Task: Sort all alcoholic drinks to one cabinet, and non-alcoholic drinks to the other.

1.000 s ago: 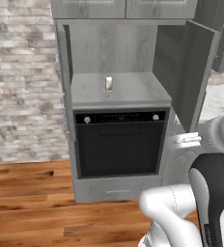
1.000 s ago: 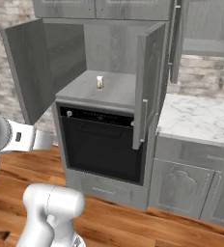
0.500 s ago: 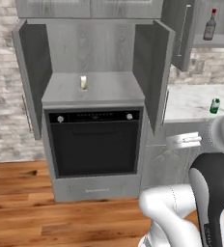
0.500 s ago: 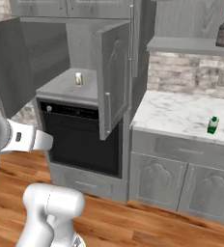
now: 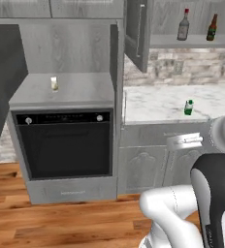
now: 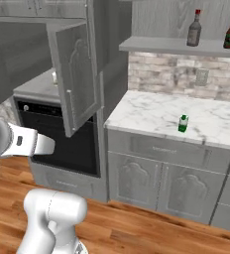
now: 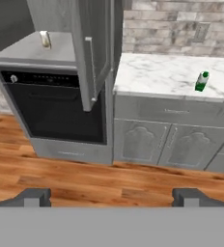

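The cream carton (image 5: 54,83) stands on the niche shelf (image 5: 80,92) above the black oven (image 5: 63,143), doors open either side. Right of it, the green carton (image 5: 188,107) sits on the marble counter (image 5: 158,102). Higher up, the clear bottle (image 5: 183,25) and brown bottle (image 5: 212,27) stand side by side on the long shelf (image 5: 168,41). The gripper (image 7: 112,195) hangs released, holding nothing, above the wood floor (image 7: 75,181).
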{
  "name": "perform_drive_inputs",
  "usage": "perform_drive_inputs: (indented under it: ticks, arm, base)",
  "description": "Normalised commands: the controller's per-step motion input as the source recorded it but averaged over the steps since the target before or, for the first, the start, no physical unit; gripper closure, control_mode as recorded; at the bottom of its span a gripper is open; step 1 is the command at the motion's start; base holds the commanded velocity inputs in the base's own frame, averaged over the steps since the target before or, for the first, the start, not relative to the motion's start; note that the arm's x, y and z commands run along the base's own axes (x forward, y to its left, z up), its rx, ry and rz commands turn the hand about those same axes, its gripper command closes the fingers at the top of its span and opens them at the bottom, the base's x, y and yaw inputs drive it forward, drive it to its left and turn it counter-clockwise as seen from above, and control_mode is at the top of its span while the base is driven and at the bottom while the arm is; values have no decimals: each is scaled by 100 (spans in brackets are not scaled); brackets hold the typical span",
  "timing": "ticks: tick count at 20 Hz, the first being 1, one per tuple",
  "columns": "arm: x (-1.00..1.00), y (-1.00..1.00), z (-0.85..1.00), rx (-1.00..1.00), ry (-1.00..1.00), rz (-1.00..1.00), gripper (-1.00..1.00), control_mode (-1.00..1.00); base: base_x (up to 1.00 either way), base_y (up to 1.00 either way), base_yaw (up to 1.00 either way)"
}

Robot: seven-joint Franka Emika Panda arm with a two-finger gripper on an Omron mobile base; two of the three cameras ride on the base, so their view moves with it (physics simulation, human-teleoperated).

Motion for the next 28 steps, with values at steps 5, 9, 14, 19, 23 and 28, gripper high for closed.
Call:
perform_drive_inputs:
  ticks: [5, 9, 14, 19, 23, 28]
  arm:
    - [0, 0, 0, 0, 0, 0, -100, 100]
    - [0, 0, 0, 0, 0, 0, -100, 100]
    - [0, 0, 0, 0, 0, 0, -100, 100]
    - [0, 0, 0, 0, 0, 0, -100, 100]
    - [0, 0, 0, 0, 0, 0, -100, 100]
    - [0, 0, 0, 0, 0, 0, -100, 100]
  base:
    - [3, -69, 1]
    - [11, -66, 0]
    - [26, -56, 0]
    - [42, -41, 0]
    - [39, -39, 0]
    - [43, -36, -2]
